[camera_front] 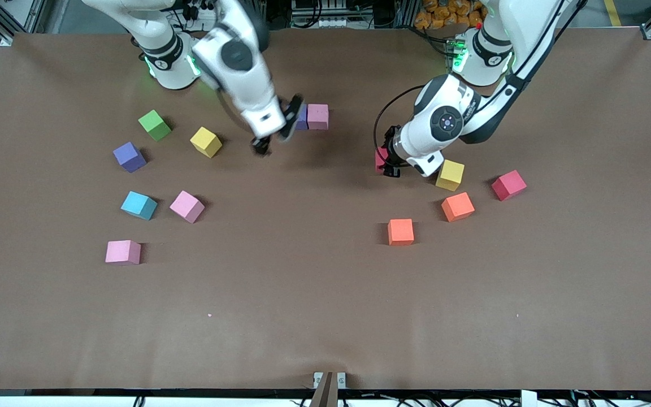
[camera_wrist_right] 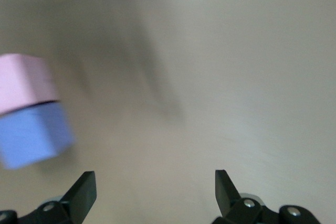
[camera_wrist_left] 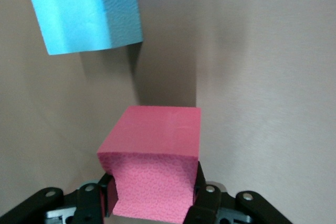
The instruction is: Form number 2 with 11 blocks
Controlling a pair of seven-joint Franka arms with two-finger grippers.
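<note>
Early in the build, judging from how few blocks are placed. Pink block [camera_front: 318,116] and purple block [camera_front: 302,117] set touching at 12 o'clock of bench [camera_front: 325,316] centre; likely the start of the figure's top stroke.

Left end effector [camera_front: 390,163] at about 1 o'clock, clamped shut on red block [camera_wrist_left: 152,166], fingers [camera_wrist_left: 202,203] pressed into its two sides. Held low; on the bench or just above it, cannot tell. Blue block [camera_wrist_left: 84,11] close by in the left wrist view, hidden under the arm from the front.

Right end effector [camera_front: 272,133] wide open, nothing in it, over bare bench just beside the placed pair.

Loose stock at 9 to 10 o'clock: second purple [camera_front: 129,156], second blue [camera_front: 139,205], two pinks [camera_front: 187,206] [camera_front: 122,252]. At 3 to 4 o'clock: second red [camera_front: 508,185], two oranges [camera_front: 458,206] [camera_front: 400,232].

Next, by estimate: carry red to the pair, set flush in line, release. Needs square alignment and room from the right arm.
</note>
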